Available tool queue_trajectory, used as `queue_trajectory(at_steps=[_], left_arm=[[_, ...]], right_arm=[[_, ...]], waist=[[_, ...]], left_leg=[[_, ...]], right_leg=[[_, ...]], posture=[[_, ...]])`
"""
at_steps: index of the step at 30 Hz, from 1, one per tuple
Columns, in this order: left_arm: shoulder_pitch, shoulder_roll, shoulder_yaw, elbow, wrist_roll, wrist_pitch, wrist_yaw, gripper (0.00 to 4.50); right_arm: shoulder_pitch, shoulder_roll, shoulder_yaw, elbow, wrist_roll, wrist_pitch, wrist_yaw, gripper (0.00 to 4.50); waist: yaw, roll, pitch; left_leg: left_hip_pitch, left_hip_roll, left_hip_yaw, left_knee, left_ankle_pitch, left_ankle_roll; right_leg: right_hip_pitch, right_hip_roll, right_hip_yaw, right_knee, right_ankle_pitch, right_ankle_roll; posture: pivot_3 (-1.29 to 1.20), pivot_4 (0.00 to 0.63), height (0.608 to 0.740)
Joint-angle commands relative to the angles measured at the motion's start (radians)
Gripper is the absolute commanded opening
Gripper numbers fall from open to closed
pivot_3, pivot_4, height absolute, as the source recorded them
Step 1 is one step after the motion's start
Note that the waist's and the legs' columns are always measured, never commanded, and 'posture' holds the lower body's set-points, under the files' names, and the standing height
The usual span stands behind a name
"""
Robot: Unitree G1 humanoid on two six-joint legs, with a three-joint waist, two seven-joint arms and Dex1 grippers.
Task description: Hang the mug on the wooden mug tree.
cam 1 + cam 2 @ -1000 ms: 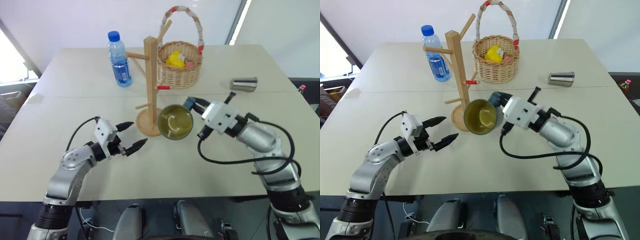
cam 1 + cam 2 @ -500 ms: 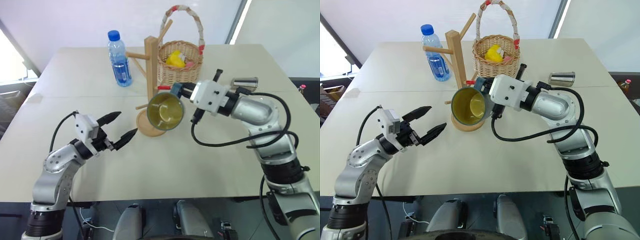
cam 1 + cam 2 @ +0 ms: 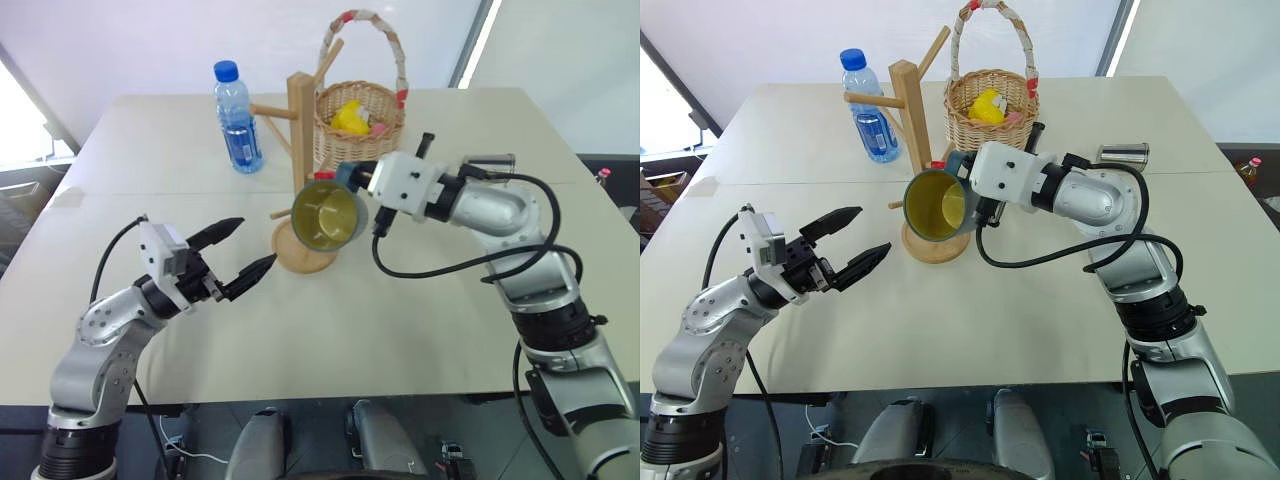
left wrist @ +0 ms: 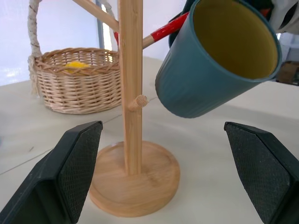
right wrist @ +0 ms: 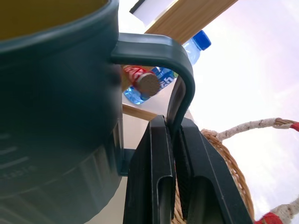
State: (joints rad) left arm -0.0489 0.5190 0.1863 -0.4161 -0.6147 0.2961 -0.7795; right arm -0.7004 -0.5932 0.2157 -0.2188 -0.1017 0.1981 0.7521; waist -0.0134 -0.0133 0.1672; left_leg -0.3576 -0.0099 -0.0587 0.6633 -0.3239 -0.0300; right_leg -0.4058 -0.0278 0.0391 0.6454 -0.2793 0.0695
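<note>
The dark teal mug (image 3: pixel 326 213) with a yellow-green inside hangs in the air, its mouth tipped toward me, just right of the wooden mug tree (image 3: pixel 299 130). My right gripper (image 5: pixel 172 126) is shut on the mug's loop handle (image 5: pixel 180 79). Through the loop, the tree's red-tipped peg (image 5: pixel 140 77) shows end-on; I cannot tell whether it is inside the loop. My left gripper (image 3: pixel 245 248) is open and holds nothing, well above the table and to the left of the tree's round base (image 4: pixel 135 179), pointing at it.
A water bottle (image 3: pixel 238 120) stands behind and left of the tree. A wicker basket (image 3: pixel 360 125) holding a yellow thing sits close behind the tree. A small metal can (image 3: pixel 1124 155) lies at the right rear of the white table (image 3: pixel 400 320).
My right gripper has carried the mug up and to the left, from beside the tree's base to the red-tipped peg. My left gripper has risen and drawn back a little, still open.
</note>
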Motion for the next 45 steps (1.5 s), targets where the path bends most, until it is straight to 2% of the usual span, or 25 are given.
queue_trajectory(at_steps=[1, 15, 18, 21, 26, 33, 37, 41, 45], left_arm=[[-0.015, 0.014, 0.018, -0.048, -0.030, 0.003, -0.001, 4.50], [-0.031, 0.014, 0.006, -0.061, -0.034, 0.003, 0.012, 4.50], [-0.030, 0.013, 0.003, -0.062, -0.033, 0.001, 0.015, 4.50], [-0.031, 0.015, 0.003, -0.059, -0.032, 0.001, 0.017, 4.50], [-0.034, 0.018, 0.006, -0.049, -0.034, 0.009, 0.022, 4.50], [-0.040, -0.018, 0.035, 0.028, -0.047, 0.044, 0.085, 4.50], [-0.015, -0.050, 0.059, 0.106, 0.030, 0.016, 0.182, 4.50], [-0.007, -0.102, 0.107, 0.221, 0.121, -0.042, 0.311, 4.50], [0.027, -0.139, 0.144, 0.287, 0.185, -0.095, 0.399, 4.50]], right_arm=[[-0.045, 0.014, 0.002, 0.001, -0.022, -0.009, -0.010, 0.03], [-0.077, 0.057, 0.026, 0.063, -0.071, -0.011, -0.021, 0.03], [-0.084, 0.062, 0.017, 0.067, -0.077, -0.013, -0.031, 0.85], [-0.091, 0.050, 0.008, 0.064, -0.083, -0.022, -0.037, 2.28], [-0.074, -0.001, -0.055, 0.021, -0.047, -0.004, -0.013, 2.28], [0.064, -0.067, -0.246, -0.065, 0.140, 0.069, 0.035, 2.28], [0.221, 0.033, -0.422, -0.032, 0.314, 0.160, -0.036, 2.28], [0.360, 0.119, -0.457, 0.068, 0.319, 0.076, -0.112, 2.28], [0.425, 0.193, -0.460, 0.196, 0.310, -0.028, -0.178, 2.28]], waist=[[-0.001, 0.000, 0.000], [0.000, 0.000, 0.000], [0.000, 0.000, 0.000], [-0.001, 0.000, 0.000], [0.001, 0.000, 0.000], [0.000, 0.000, 0.000], [0.001, 0.000, 0.000], [-0.001, 0.000, 0.000], [-0.003, 0.000, 0.000]], left_leg=[[0.000, 0.000, 0.000, 0.000, 0.000, 0.000], [0.000, 0.000, 0.000, 0.000, 0.000, 0.000], [0.000, 0.000, 0.000, 0.000, 0.000, 0.000], [0.000, 0.000, 0.000, 0.000, 0.000, 0.000], [0.000, 0.000, 0.000, 0.000, 0.000, 0.000], [0.000, 0.000, 0.000, 0.000, 0.000, 0.000], [0.001, 0.000, 0.000, -0.001, 0.000, 0.000], [0.001, 0.000, 0.000, 0.000, 0.000, 0.000], [0.001, 0.000, 0.001, 0.000, 0.000, 0.000]], right_leg=[[0.000, 0.000, 0.000, 0.000, 0.000, 0.000], [0.000, 0.000, 0.000, 0.000, 0.000, 0.000], [0.000, 0.000, 0.000, 0.000, 0.000, 0.000], [0.000, 0.000, 0.000, 0.000, 0.000, 0.000], [0.000, 0.000, 0.000, 0.000, 0.000, 0.000], [0.000, 0.000, 0.000, -0.001, 0.000, 0.000], [0.001, 0.000, 0.000, 0.000, 0.000, 0.000], [0.001, 0.000, 0.001, 0.000, 0.000, 0.000], [0.000, 0.001, 0.001, 0.002, 0.000, 0.000]], posture=[[0.00, 0.150, 0.740], [0.00, 0.150, 0.740], [0.00, 0.150, 0.740], [0.00, 0.150, 0.740], [0.00, 0.150, 0.740], [0.00, 0.150, 0.740], [0.00, 0.150, 0.740], [0.00, 0.150, 0.740], [0.00, 0.150, 0.740]])
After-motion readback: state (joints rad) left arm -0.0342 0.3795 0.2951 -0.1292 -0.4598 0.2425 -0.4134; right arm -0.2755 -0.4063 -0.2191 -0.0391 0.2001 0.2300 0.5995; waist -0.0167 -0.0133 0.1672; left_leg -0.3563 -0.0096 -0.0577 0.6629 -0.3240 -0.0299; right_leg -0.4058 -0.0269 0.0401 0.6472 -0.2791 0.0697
